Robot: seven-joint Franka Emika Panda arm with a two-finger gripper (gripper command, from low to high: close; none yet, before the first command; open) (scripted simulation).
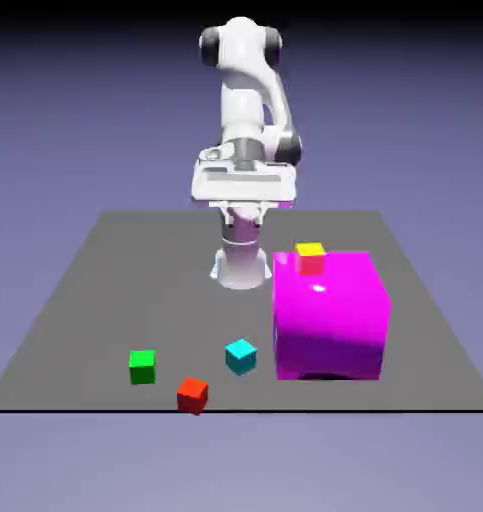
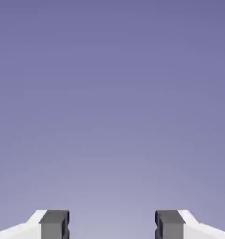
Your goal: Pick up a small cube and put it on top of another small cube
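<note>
Nearest, at the table's [image 1: 185,300] front edge, lies the red cube [image 1: 193,396], to the exterior view's left of the big magenta block [image 1: 330,318] and nearer than it. The green cube [image 1: 142,367] is a little farther back, the farthest of the loose cubes from the block on that same side. The cyan cube [image 1: 241,357] sits turned on the table, just beside the block's left side in the exterior view. The block itself is large and glossy, with rounded edges. A yellow-topped cube [image 1: 310,259] with a red front face shows at the block's upper left part, seemingly resting on it. Which cubes the task means can't be told.

Beyond the block and to the exterior view's left, the claw [image 1: 244,215] hangs high in front of the robot base [image 1: 241,268]. It stands wide open, holding nothing, and all the small cubes lie nearer the camera than it, well apart from its fingertips. The hand view shows only backdrop between them.
</note>
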